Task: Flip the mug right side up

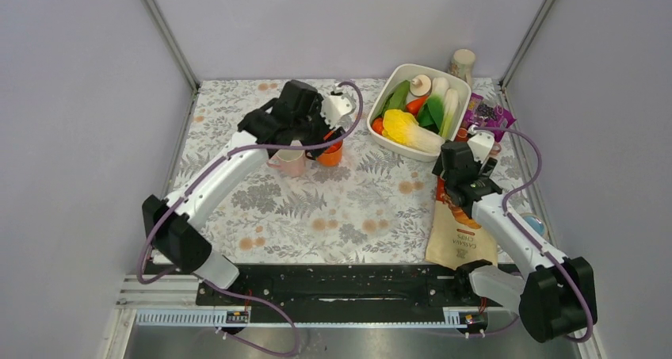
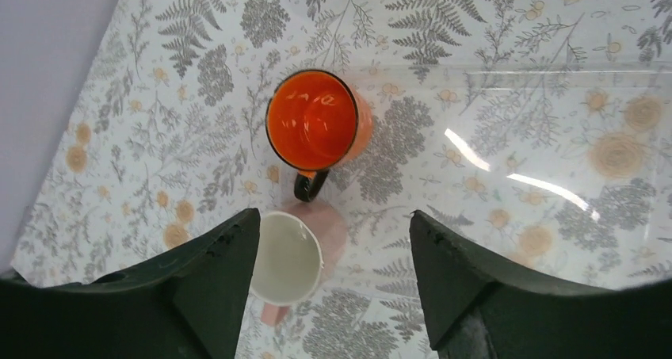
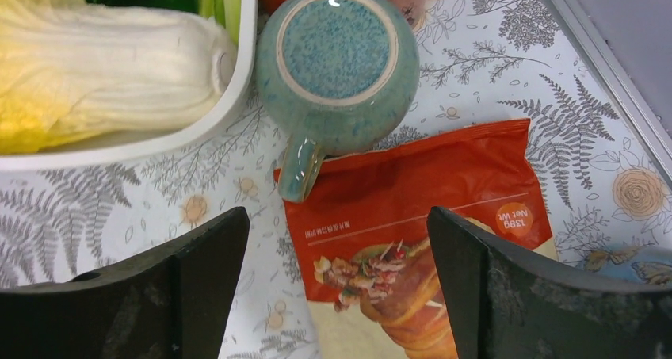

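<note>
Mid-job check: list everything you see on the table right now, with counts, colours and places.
Teal mug: one, blue-green, upside down, beside the tub, handle over the snack bag.
Orange mug: one, orange, upright, left of centre.
Pink mug: one, pale pink, upright, next to the orange mug.
Tub: one, white, at the back, just right of centre.
Vegetables: several, mixed colours, in the tub.
Snack bag: one, orange-red, near right.
Purple packet: one, right of the tub.
Jar: one, pale, behind the tub.
Left hand: open, above the pink mug.
Right hand: open, above the teal mug.
</note>
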`<state>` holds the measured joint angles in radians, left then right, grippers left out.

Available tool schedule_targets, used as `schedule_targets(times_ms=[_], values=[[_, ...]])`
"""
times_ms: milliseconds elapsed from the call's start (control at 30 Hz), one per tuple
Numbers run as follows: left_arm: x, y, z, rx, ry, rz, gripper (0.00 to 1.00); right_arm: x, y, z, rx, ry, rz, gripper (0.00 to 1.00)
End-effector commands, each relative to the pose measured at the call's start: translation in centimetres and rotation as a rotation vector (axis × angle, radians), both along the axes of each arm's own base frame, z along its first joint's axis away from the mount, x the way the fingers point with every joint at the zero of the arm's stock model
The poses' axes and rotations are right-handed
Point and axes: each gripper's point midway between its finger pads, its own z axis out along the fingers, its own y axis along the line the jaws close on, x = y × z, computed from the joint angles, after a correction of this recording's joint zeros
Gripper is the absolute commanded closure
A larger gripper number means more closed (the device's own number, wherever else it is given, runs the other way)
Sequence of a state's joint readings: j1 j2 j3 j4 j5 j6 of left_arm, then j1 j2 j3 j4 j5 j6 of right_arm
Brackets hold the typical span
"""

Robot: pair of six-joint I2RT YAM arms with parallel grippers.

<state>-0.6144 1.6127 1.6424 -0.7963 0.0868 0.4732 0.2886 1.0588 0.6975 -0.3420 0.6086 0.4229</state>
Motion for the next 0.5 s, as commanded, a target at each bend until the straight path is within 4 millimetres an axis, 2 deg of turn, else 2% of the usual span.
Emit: schedule_targets(times_ms=[0,33,133,233,467], values=[[-1.0,-0.3,0.4,-0.181,-0.044,0.084,0.26,2.7,-1.1,1.1,0.022,-0.139,-0.161,0.08],[-1.4,-0.3,1.0,-0.217,-0.061,0.088,0.25,3.0,-1.1,0.9,0.033,-0.139,-0.178,0.08],[-2.7,0.1,0.8,-0.255,-0.058,0.086,0.25,3.4,-1.1,-0.8,0.082,-0.135,-0.247,0.11],[-3.7,0.4,0.7,-0.28,-0.062,0.076,0.25,3.5,-1.4,-2.2,0.163,-0.153,-0.334,0.22],[-5.1,1.5,1.3,-0.321,-0.113,0.045,0.22,5.3,-0.2,-5.0,0.258,-0.063,-0.328,0.28]])
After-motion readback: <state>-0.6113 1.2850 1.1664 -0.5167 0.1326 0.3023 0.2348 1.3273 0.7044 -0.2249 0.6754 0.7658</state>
